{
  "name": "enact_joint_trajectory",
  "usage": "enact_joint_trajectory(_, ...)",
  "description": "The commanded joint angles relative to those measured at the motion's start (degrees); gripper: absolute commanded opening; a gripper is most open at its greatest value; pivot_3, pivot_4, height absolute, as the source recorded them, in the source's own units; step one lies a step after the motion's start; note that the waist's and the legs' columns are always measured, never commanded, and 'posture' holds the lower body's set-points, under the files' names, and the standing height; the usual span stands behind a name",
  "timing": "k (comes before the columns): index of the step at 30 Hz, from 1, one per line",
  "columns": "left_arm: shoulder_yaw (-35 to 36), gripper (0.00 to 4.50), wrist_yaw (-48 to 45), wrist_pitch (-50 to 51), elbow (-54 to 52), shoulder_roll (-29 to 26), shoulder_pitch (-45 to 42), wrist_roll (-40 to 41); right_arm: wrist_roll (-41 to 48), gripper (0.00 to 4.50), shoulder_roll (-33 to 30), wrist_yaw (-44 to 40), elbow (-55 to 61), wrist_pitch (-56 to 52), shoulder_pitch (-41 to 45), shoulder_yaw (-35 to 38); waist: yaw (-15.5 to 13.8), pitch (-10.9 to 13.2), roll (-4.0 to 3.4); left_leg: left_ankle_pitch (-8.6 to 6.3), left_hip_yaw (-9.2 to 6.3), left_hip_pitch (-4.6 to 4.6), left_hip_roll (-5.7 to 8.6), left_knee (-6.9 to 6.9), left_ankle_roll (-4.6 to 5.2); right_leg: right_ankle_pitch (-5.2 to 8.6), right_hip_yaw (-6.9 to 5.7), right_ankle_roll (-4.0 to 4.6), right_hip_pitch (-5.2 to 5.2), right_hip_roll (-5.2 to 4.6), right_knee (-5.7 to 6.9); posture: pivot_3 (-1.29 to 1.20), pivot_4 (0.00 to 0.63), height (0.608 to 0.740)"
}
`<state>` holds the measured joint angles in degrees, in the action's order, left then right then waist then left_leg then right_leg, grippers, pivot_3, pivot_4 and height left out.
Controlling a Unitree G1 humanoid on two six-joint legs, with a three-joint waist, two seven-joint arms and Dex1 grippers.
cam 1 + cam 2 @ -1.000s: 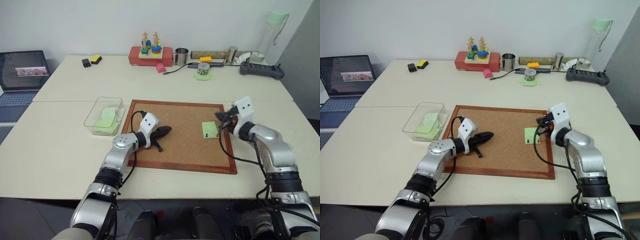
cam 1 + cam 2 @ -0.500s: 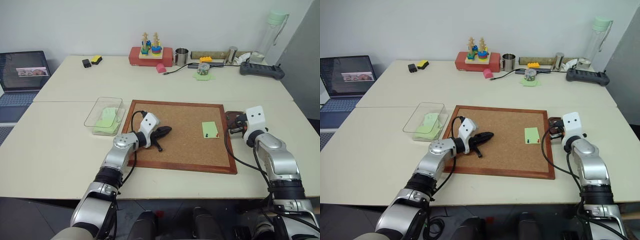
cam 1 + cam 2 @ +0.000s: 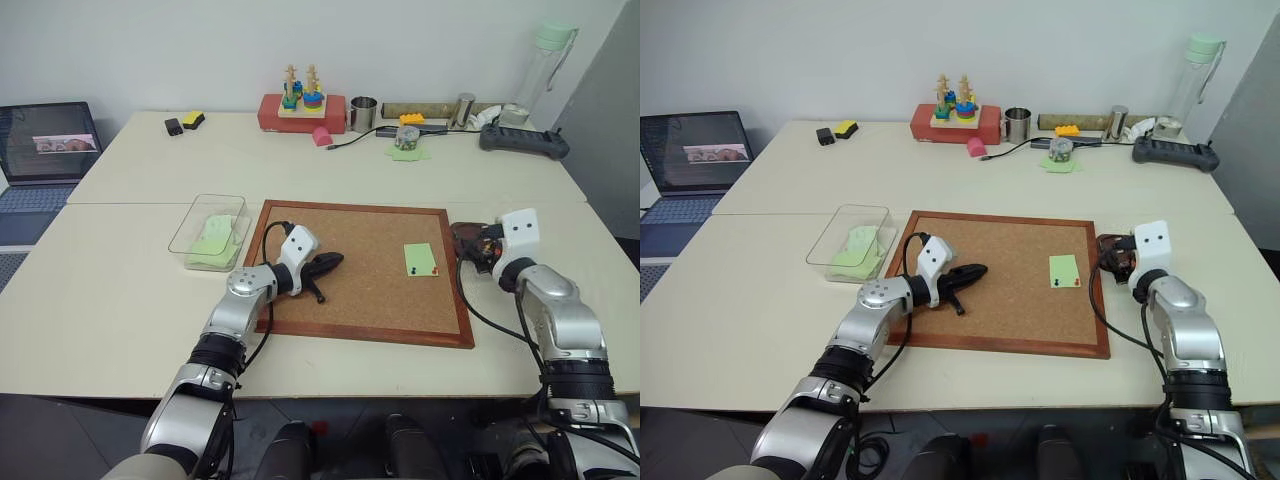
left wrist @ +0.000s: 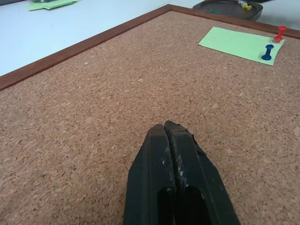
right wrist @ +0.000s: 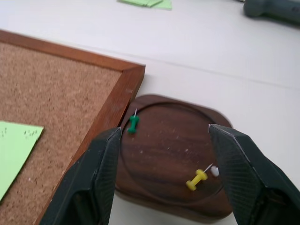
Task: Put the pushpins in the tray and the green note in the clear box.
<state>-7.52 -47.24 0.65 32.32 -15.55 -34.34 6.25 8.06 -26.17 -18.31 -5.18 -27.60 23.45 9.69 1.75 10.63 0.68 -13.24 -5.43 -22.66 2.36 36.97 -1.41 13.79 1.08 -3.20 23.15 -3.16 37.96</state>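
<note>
1. your left pincer rests on the corkboard with its fingers pressed together, holding nothing. it lies well apart from the green note, so a sweep from there risks dragging its tips across the cork.
2. your right pincer hangs over the tray with its fingers apart and nothing between them. a green pushpin and a yellow pushpin lie inside the tray, the green one close to the rim next to the corkboard frame.
3. the tray sits touching the right side of the frame, so if you lower that pincer carelessly a finger may catch the frame or tip the shallow tray and spill the pins.
4. the green note lies on the right part of the board, pinned by a red pushpin and a blue pushpin at one edge. pull the paper before both are out and it will likely tear. the pins are tiny and may slip and roll away.
5. the clear box, already holding green paper, stands just beside the board's left edge, far from the note, and the frame's raised edge lies in the path.
6. a metal cup, toy stacker and laptop stand at the far worktop, out of your way.
</note>
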Motion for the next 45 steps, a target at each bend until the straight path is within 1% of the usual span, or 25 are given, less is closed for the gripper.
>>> enact_joint_trajectory(1, -1.06, 0.0, -0.43, 0.46, 2.33, 0.19, 0.58, -1.34, 2.37, 2.95, -1.68, -3.2, 5.99, 3.23, -0.5, 1.87, -0.01, 0.0, 0.0, 0.0, -0.01, 0.0, 0.0, 0.0, 0.0, 0.0, -0.01, 0.0, 0.0, 0.0, 0.0, 0.0, 0.15, 0.74)
enact_joint_trajectory(4, -1.03, 0.0, -0.58, 0.36, 2.55, 0.17, 0.43, -1.35, 6.61, 2.95, -4.46, -11.19, 11.73, 1.09, -3.4, 1.01, -0.04, -0.01, -0.01, 0.0, 0.0, 0.01, 0.0, 0.0, 0.0, 0.03, -0.01, -0.05, 0.0, 0.0, -0.01, 0.0, 0.15, 0.74)
enact_joint_trajectory(7, -1.07, 0.0, -0.77, 0.31, 2.76, 0.06, 0.28, -1.28, 9.23, 2.95, -9.29, -19.58, 18.33, -1.38, -8.56, -2.4, -0.09, -0.02, -0.01, 0.0, -0.06, -0.04, 0.0, -0.02, 0.0, 0.06, -0.06, -0.1, -0.03, -0.01, -0.07, 0.0, 0.15, 0.74)
enact_joint_trajectory(10, -1.06, 0.0, -0.96, 0.24, 2.92, -0.06, 0.2, -1.2, 9.74, 2.95, -12.11, -23.24, 21.71, -2.39, -11.57, -5.19, -0.08, -0.06, -0.02, -0.01, -0.08, -0.04, -0.02, -0.02, 0.01, 0.07, -0.08, -0.12, -0.06, -0.01, -0.14, 0.0, 0.15, 0.74)
enact_joint_trajectory(12, -1.06, 0.0, -1.06, 0.24, 3.0, -0.1, 0.16, -1.2, 10.38, 2.95, -12.04, -23.52, 22.39, -3.5, -12.18, -6.28, -0.01, -0.07, -0.02, -0.01, -0.1, -0.04, -0.02, 0.0, 0.01, 0.08, -0.1, -0.13, -0.08, 0.0, -0.17, 0.0, 0.15, 0.74)
enact_joint_trajectory(18, -1.48, 0.0, -1.64, 0.58, 2.72, -0.32, 0.39, -1.37, 7.5, 2.95, -7.0, -20.17, 14.96, -0.64, -9.86, -8.42, -0.01, -0.1, 0.02, 0.0, -0.07, 0.01, -0.04, 0.01, 0.01, 0.04, -0.08, -0.08, -0.09, 0.01, -0.15, 0.0, 0.15, 0.74)
enact_joint_trajectory(23, -1.46, 0.0, -1.69, 0.75, 2.47, -0.53, 0.63, -1.37, 7.14, 2.95, -4.51, -18.91, 10.66, 1.87, -8.34, -8.01, -0.11, -0.1, 0.02, 0.0, -0.09, -0.03, -0.04, -0.01, 0.0, 0.04, -0.07, -0.08, -0.07, -0.01, -0.2, 0.0, 0.15, 0.74)
enact_joint_trajectory(28, -1.52, 0.0, -1.64, 1.06, 1.97, -0.48, 0.9, -1.3, 6.81, 2.95, -3.68, -18.86, 8.73, 3.5, -7.86, -7.75, -0.1, -0.11, 0.01, 0.0, -0.1, -0.02, -0.03, -0.01, 0.01, 0.04, -0.08, -0.08, -0.07, 0.0, -0.18, 0.0, 0.15, 0.74)
enact_joint_trajectory(30, -1.51, 0.0, -1.6, 1.06, 1.88, -0.5, 1.03, -1.3, 7.0, 2.59, -3.55, -18.86, 8.37, 3.84, -8.0, -7.6, -0.09, -0.11, 0.01, 0.0, -0.1, -0.02, -0.03, -0.01, 0.0, 0.04, -0.08, -0.08, -0.07, 0.0, -0.19, 0.0, 0.15, 0.74)
enact_joint_trajectory(31, -1.52, 0.0, -1.56, 1.08, 1.81, -0.48, 1.09, -1.31, 7.07, 2.54, -3.55, -18.9, 8.22, 4.03, -8.1, -7.53, -0.09, -0.11, 0.01, 0.0, -0.09, -0.02, -0.03, -0.01, 0.0, 0.04, -0.08, -0.08, -0.07, 0.0, -0.19, 0.0, 0.15, 0.74)
enact_joint_trajectory(32, -1.52, 0.0, -1.53, 1.1, 1.76, -0.47, 1.12, -1.31, 7.07, 2.37, -3.55, -18.92, 8.11, 4.22, -8.19, -7.48, -0.08, -0.11, 0.01, 0.0, -0.09, -0.02, -0.03, -0.01, 0.01, 0.04, -0.08, -0.08, -0.07, 0.0, -0.19, 0.0, 0.15, 0.74)
enact_joint_trajectory(37, -1.57, 0.0, -1.47, 1.15, 1.59, -0.4, 1.23, -1.31, 6.92, 1.35, -3.49, -18.73, 7.85, 5.07, -8.44, -7.27, -0.07, -0.11, 0.01, 0.0, -0.09, -0.02, -0.03, -0.02, 0.0, 0.04, -0.08, -0.08, -0.06, 0.0, -0.19, 0.0, 0.15, 0.74)
enact_joint_trajectory(41, -1.55, 0.0, -1.45, 1.1, 1.6, -0.42, 1.26, -1.32, 5.59, 0.7, -3.84, -18.42, 7.55, 6.35, -8.86, -7.92, -0.06, -0.11, 0.01, 0.0, -0.09, -0.02, -0.03, -0.02, 0.0, 0.04, -0.08, -0.08, -0.06, 0.0, -0.19, 0.0, 0.15, 0.74)
enact_joint_trajectory(42, -1.54, 0.0, -1.42, 1.12, 1.5, -0.41, 1.32, -1.3, 5.44, 0.43, -3.9, -18.39, 7.53, 6.51, -8.96, -7.98, -0.06, -0.11, 0.01, 0.0, -0.09, -0.02, -0.03, -0.02, 0.0, 0.04, -0.08, -0.08, -0.06, 0.0, -0.19, 0.0, 0.15, 0.74)
enact_joint_trajectory(44, -1.52, 0.0, -1.39, 1.13, 1.39, -0.4, 1.4, -1.26, 5.33, 0.03, -3.88, -18.46, 7.49, 6.74, -9.06, -8.04, -0.05, -0.11, 0.01, 0.0, -0.09, -0.02, -0.03, -0.02, 0.0, 0.04, -0.08, -0.08, -0.06, 0.0, -0.19, 0.0, 0.15, 0.74)
enact_joint_trajectory(45, -1.51, 0.0, -1.38, 1.16, 1.31, -0.4, 1.46, -1.24, 5.25, 0.01, -3.88, -18.5, 7.53, 6.85, -9.12, -8.09, -0.04, -0.11, 0.01, 0.0, -0.09, -0.02, -0.03, -0.02, 0.0, 0.04, -0.08, -0.08, -0.06, 0.0, -0.19, 0.0, 0.15, 0.74)
